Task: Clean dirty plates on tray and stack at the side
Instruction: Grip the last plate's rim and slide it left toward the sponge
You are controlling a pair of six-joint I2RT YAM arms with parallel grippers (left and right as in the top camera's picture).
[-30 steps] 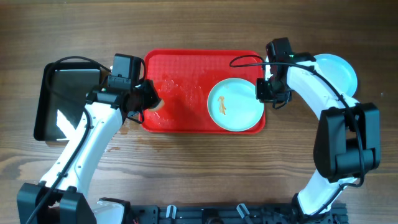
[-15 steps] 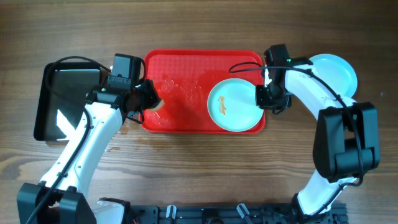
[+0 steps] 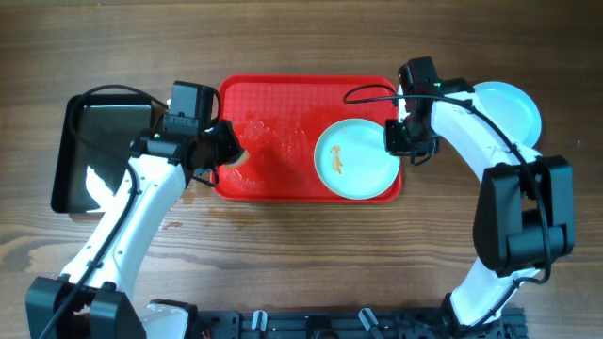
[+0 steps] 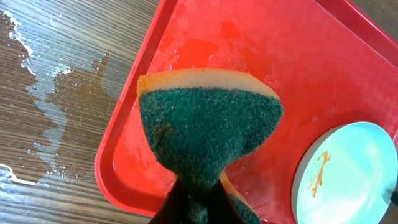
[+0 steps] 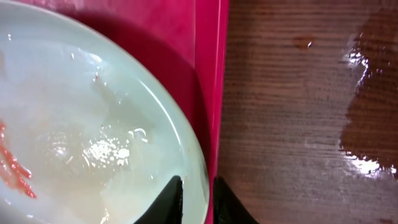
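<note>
First, the right gripper astride the plate rim, closure unclear, must clamp firmly; the left gripper clenches the sponge.

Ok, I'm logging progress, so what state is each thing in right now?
tray: wet.
plate on the tray: dirty, orange smear, wet.
plate beside the tray: on the table, looks clean.
sponge: folded, pinched in the left gripper.
right gripper: fingers astride the tray plate's rim, grip unclear.
table: wet patches.
</note>
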